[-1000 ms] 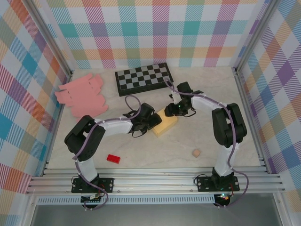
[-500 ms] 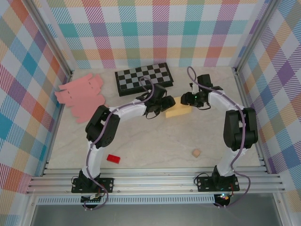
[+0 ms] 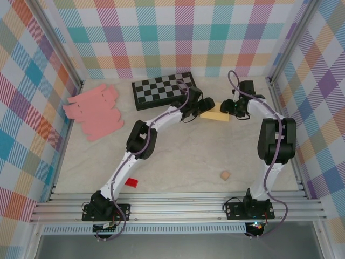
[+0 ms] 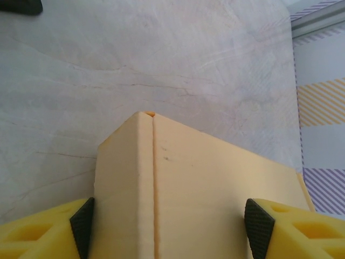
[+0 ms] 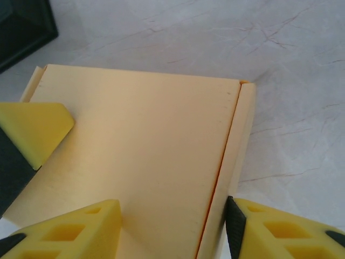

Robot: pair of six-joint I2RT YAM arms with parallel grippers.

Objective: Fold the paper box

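Observation:
The pale yellow paper box [image 3: 215, 115] is held between my two grippers near the back, just right of the chessboard. My left gripper [image 3: 203, 106] reaches it from the left and my right gripper [image 3: 228, 107] from the right. In the left wrist view the box [image 4: 183, 183] sits between the jaws of the left gripper [image 4: 170, 226], the left pad against its folded side. In the right wrist view the right gripper [image 5: 172, 221] clamps the box [image 5: 145, 151], its right pad on the narrow side flap. One left finger [image 5: 35, 129] rests on the box's far edge.
A black-and-white chessboard [image 3: 164, 89] lies at the back, close to the box. Pink paper sheets [image 3: 94, 110] are stacked at the left wall. A red block [image 3: 130, 182] and a small wooden cube [image 3: 225, 175] sit near the front.
Both arms have carried the box from the table's middle to the back right, beside the chessboard. The left arm is now stretched far out.

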